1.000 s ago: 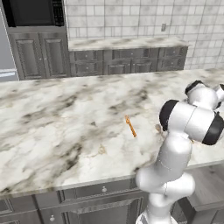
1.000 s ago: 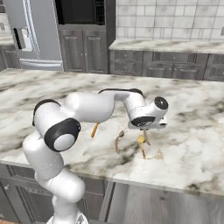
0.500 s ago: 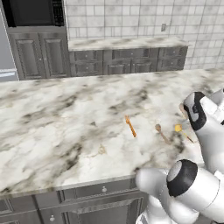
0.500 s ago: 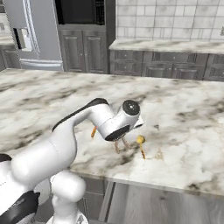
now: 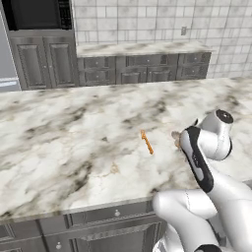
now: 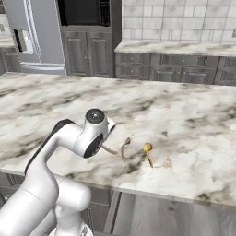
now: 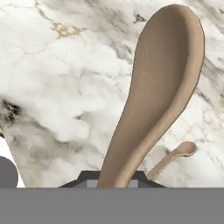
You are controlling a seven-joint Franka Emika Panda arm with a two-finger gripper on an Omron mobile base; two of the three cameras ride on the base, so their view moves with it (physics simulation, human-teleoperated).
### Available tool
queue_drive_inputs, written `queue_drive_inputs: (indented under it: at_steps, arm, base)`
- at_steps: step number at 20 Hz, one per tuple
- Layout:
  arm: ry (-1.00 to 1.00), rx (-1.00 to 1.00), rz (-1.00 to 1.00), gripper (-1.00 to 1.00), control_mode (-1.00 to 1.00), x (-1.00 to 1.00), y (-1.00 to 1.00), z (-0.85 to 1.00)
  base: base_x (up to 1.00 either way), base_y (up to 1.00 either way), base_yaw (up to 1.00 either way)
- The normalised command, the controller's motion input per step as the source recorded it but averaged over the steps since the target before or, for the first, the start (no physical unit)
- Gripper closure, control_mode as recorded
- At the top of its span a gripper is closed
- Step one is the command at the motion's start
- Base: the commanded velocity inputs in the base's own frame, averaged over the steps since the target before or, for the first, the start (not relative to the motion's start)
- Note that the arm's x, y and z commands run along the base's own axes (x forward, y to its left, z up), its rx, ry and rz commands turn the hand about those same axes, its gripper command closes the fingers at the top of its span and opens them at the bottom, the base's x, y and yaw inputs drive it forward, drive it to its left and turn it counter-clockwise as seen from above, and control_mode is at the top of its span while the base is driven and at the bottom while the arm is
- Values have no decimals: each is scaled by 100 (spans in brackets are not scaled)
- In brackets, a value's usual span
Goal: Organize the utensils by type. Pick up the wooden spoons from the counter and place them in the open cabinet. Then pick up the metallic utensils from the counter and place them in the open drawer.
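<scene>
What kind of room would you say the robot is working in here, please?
A home kitchen, most likely: a marble-look counter over dark panelled cabinets, a tiled backsplash, and wooden spoons and a thin orange utensil lying about.

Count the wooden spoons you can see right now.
2. One wooden spoon is clamped in the jaws, over the counter. A second spoon lies on the counter just beyond it. Others may be hidden behind the arm.

A pale tiled wall (image 5: 147,19) rises behind dark grey base cabinets (image 5: 142,69), beside a steel fridge (image 6: 32,37).
</scene>
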Motion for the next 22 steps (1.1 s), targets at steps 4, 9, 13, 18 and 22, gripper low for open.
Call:
queue_drive_inputs:
  at_steps: [4, 9, 13, 18, 22]
  arm:
    - [1, -14, 54, 100, -100, 0, 66, 0]
    - [10, -19, 29, 100, -100, 21, 55, 0]
    - [10, -22, 10, 100, -100, 11, 46, 0]
    - [0, -7, 0, 100, -100, -6, 6, 0]
    - [-4, 0, 0, 100, 100, -15, 0, 0]
  base:
    - [0, 0, 0]
    - [0, 0, 0]
    - [0, 0, 0]
    - [0, 0, 0]
    - [-10, 0, 0]
